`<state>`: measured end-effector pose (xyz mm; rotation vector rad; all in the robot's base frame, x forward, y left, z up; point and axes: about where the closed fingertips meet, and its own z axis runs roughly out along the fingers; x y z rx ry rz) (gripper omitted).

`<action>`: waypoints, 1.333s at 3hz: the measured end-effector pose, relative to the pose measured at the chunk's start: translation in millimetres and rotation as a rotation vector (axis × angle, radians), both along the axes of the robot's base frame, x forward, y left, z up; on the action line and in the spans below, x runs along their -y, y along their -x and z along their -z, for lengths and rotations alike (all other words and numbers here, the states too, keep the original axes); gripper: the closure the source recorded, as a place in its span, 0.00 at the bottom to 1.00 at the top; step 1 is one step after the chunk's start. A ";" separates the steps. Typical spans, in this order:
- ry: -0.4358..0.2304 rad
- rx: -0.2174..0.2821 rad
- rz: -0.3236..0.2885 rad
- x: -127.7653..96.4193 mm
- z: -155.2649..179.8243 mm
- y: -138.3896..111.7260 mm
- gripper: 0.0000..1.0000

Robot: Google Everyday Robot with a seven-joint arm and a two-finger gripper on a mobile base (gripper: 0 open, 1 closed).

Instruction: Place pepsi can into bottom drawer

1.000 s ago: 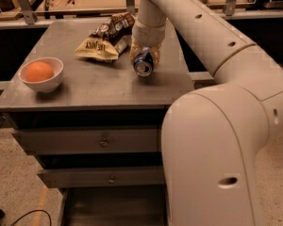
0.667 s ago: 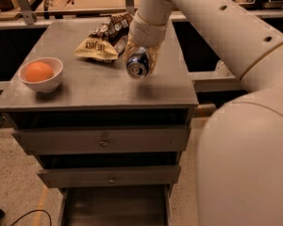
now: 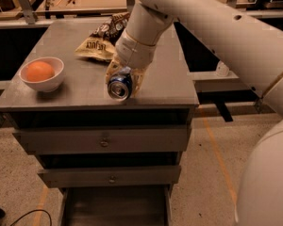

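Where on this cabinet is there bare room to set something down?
Bare: right side of the top, from the gripper at front centre to the right edge; the strip between bowl and pepsi can; the bottom drawer floor. Crowded: the snack bag behind the gripper.

We read no word for certain. The snack bag [image 3: 95, 45] bears dark block lettering that we cannot make out. The pepsi can [image 3: 119, 89], clasped in the gripper [image 3: 122, 82] over the cabinet top [image 3: 172, 81] near its front edge, shows us no legible mark.
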<state>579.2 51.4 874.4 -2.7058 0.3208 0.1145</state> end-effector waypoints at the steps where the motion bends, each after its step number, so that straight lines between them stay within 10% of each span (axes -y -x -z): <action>1: -0.025 -0.012 0.066 1.5 -14.5 16.4 1.00; 4: -0.272 -0.224 0.708 13.1 3.9 144.2 1.00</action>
